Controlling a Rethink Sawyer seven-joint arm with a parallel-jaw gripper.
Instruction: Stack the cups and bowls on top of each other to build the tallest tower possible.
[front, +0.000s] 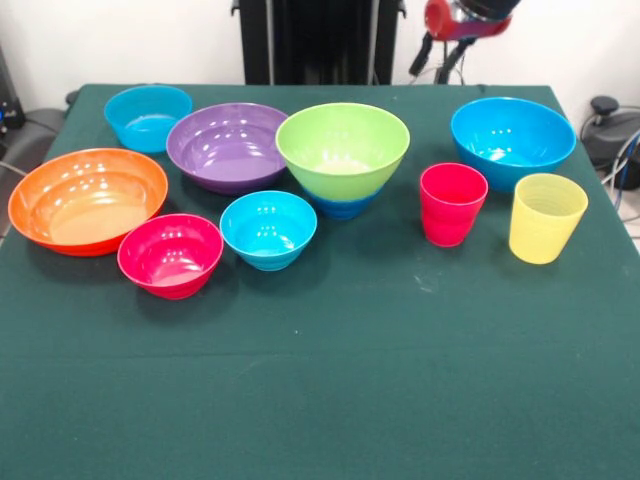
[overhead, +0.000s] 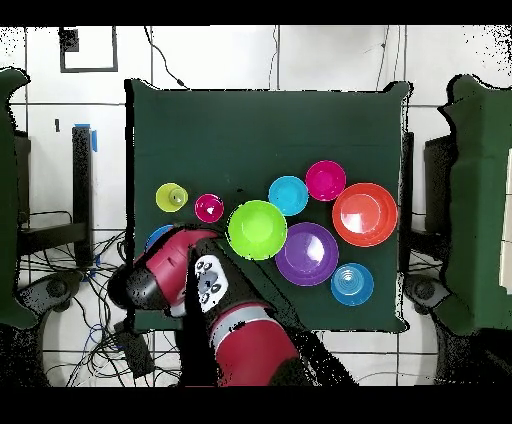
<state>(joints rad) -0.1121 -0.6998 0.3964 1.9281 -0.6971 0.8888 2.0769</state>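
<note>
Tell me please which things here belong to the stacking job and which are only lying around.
For the job: orange bowl, purple bowl, lime green bowl sitting on a dark blue bowl, pink-red bowl, three blue bowls, red cup, yellow cup.

Not for the job: cables beside the table.

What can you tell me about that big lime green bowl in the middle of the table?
The lime green bowl looks like glossy plastic, round and deep, with sides that flare to a wide rim. It stands upright and holds nothing. It does not rest on the cloth: it sits nested in a smaller dark blue bowl whose lower part shows beneath it. The purple bowl stands close beside it; whether their rims touch I cannot tell. From above it shows as a plain green disc.
</note>
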